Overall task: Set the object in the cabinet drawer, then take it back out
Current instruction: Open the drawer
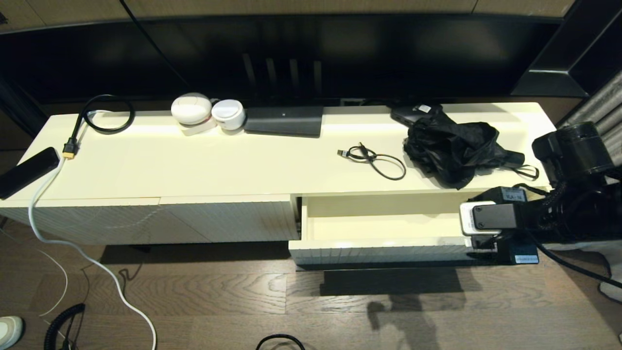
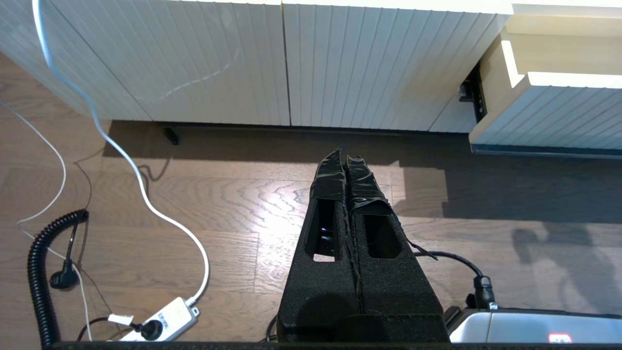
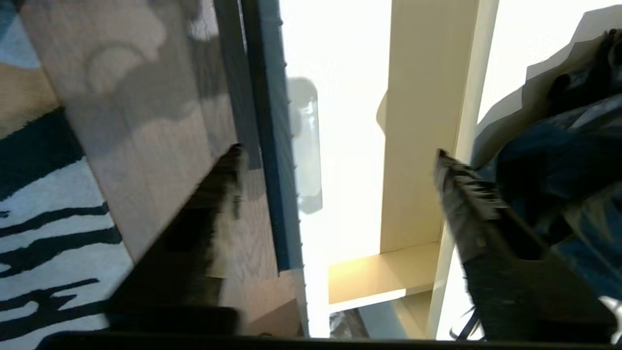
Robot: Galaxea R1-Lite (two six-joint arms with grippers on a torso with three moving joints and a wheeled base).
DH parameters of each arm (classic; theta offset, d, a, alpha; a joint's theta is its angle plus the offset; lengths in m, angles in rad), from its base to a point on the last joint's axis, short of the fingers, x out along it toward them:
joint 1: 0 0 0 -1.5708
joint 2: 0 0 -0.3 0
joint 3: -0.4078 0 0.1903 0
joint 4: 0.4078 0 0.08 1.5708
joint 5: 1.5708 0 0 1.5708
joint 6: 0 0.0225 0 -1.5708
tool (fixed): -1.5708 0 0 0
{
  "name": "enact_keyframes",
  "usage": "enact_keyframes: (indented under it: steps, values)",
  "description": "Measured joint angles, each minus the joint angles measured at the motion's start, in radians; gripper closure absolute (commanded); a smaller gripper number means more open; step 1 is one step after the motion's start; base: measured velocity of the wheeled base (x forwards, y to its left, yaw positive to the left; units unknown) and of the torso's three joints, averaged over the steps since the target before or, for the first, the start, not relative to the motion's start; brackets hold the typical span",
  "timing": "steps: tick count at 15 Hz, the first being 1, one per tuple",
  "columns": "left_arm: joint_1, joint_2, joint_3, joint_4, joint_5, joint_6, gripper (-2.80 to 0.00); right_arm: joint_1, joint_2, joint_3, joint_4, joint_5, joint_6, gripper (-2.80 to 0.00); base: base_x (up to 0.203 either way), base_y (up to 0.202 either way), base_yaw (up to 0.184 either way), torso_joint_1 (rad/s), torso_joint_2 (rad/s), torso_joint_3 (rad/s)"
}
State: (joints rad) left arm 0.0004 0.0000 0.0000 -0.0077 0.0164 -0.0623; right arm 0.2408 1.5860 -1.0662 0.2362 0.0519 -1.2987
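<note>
The cabinet drawer (image 1: 379, 253) stands pulled open at the cabinet's right end, and the part of its cream floor that shows is bare. My right wrist (image 1: 491, 218) hangs over the drawer's right end and hides that part. My right gripper (image 3: 340, 160) is open, one finger outside the black handle bar (image 3: 265, 121), the other just inside the front wall, the wall between them. A pale see-through shape (image 3: 305, 146) lies against the front wall inside; whether it is the object I cannot tell. My left gripper (image 2: 344, 155) is shut and empty, high above the floor.
A crumpled black bag (image 1: 454, 148) lies on the cabinet top just behind the drawer, with a black cable (image 1: 376, 160) to its left. Two white round things (image 1: 209, 113) and a dark flat box (image 1: 284, 120) sit further back. Cords and a power strip (image 2: 160, 321) lie on the floor.
</note>
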Motion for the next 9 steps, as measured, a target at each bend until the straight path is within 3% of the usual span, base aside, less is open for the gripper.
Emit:
enact_keyframes:
  steps: [9]
  values:
    - [0.0, 0.0, 0.0, 0.0, 0.0, 0.0, 0.0, 0.004, 0.131, -0.118, -0.001, -0.004, -0.011, 0.0, 0.0, 0.0, 0.0, 0.0, 0.0, 0.0]
